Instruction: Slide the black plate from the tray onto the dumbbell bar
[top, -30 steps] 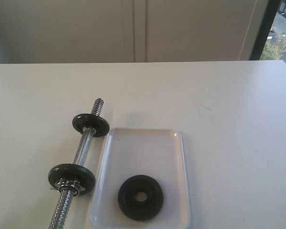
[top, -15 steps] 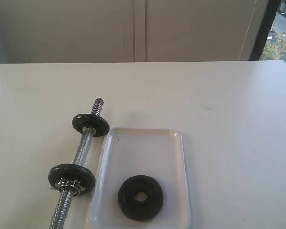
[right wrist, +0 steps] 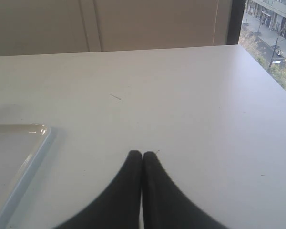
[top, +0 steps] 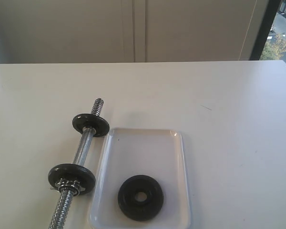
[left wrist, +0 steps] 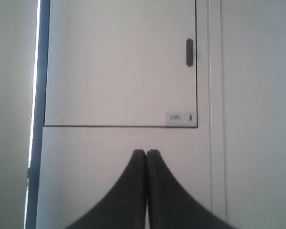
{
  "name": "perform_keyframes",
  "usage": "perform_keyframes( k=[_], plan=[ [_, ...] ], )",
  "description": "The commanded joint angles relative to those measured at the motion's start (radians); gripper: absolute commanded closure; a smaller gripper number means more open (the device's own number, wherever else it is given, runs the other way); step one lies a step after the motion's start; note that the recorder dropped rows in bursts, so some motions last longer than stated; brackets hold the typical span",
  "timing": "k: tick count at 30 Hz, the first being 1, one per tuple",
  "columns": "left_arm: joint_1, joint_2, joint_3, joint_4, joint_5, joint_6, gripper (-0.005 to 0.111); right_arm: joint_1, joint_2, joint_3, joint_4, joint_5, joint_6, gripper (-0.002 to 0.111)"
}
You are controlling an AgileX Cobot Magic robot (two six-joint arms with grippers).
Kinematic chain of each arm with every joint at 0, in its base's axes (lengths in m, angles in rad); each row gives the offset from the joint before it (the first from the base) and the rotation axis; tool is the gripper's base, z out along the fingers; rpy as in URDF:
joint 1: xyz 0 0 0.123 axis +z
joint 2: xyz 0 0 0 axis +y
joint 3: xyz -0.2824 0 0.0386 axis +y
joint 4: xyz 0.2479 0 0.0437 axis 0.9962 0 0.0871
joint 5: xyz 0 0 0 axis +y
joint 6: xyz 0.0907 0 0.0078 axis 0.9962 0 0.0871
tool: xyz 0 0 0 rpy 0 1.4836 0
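Note:
The black plate (top: pixel 140 197) lies flat at the near end of the white tray (top: pixel 148 148) in the exterior view. Left of the tray lies the chrome dumbbell bar (top: pixel 84 148), with two other black discs (top: pixel 90 124) (top: pixel 71 178) threaded on it and a silver nut (top: pixel 69 187) against the nearer disc. Neither gripper shows in the exterior view. My left gripper (left wrist: pixel 146 153) is shut on nothing and faces a white cabinet door. My right gripper (right wrist: pixel 142 155) is shut on nothing above the bare table, with a corner of the tray (right wrist: pixel 35 143) off to one side.
The white table (top: pixel 229 119) stretches wide around the tray and bar. A wall of pale panels (top: pixel 133 28) stands behind it, and a window (top: pixel 281 38) is at the far right. A cabinet handle (left wrist: pixel 189 52) shows in the left wrist view.

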Motion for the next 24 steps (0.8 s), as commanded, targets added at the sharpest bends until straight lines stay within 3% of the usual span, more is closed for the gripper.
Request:
perform_keyframes(
  k=[1,5,8,15,21,24],
  plan=[
    [0.005,-0.003,0.004,-0.012,-0.183,-0.124,0.107,-0.001,-0.005,0.004,0.005,-0.015,-0.001,0.108],
    [0.005,-0.003,0.004,-0.012,-0.291,-0.282,0.107,-0.001,-0.005,0.004,0.005,-0.015,-0.001,0.108],
    [0.005,-0.003,0.004,-0.016,-0.236,-0.359,0.107,-0.001,-0.005,0.004,0.005,-0.015,-0.001,0.108],
    [0.005,0.043,-0.184,-0.016,0.362,-0.504,0.107,-0.001,-0.005,0.004,0.005,-0.015,-0.001,0.108],
    [0.003,0.304,-0.397,0.020,0.632,-0.507,0.107,-0.001,-0.005,0.004,0.005,-0.015,-0.001,0.108],
    [-0.017,0.464,-0.528,0.066,0.821,-0.414,0.107,-0.001,-0.005,0.004,0.005,-0.015,-0.001,0.108]
  ],
)
